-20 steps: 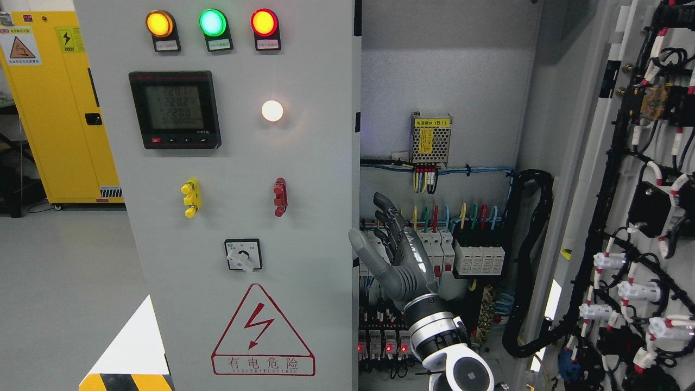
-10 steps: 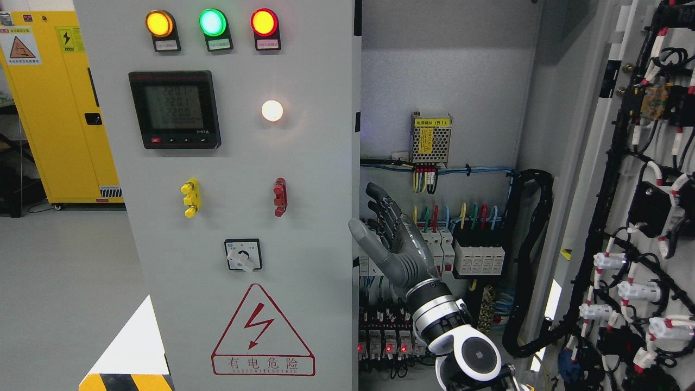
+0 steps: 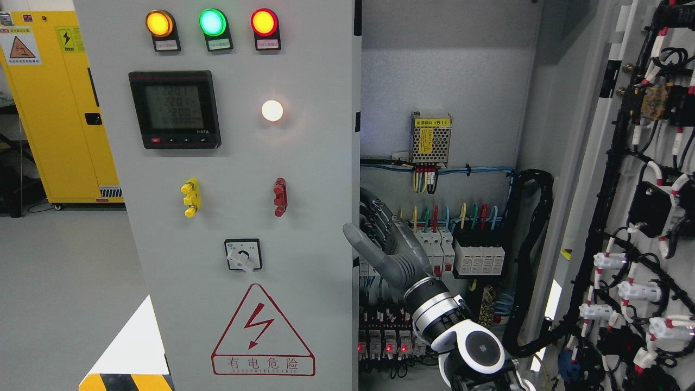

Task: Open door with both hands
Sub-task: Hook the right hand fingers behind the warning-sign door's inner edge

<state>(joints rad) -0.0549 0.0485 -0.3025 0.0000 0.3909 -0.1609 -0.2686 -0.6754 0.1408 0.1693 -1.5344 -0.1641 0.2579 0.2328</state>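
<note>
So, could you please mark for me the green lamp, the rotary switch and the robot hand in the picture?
green lamp point(image 3: 212, 22), head view, centre of its lit lens.
rotary switch point(image 3: 242, 255), head view, on the white knob.
right hand point(image 3: 395, 251), head view, on the palm beside the door edge.

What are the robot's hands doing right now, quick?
Right hand: open, fingers spread at the edge of the grey door, holding nothing.
Left hand: not in view.

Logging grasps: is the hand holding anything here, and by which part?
Right hand is at the left door's right edge, thumb in front; it is open, not gripping the door.
</note>
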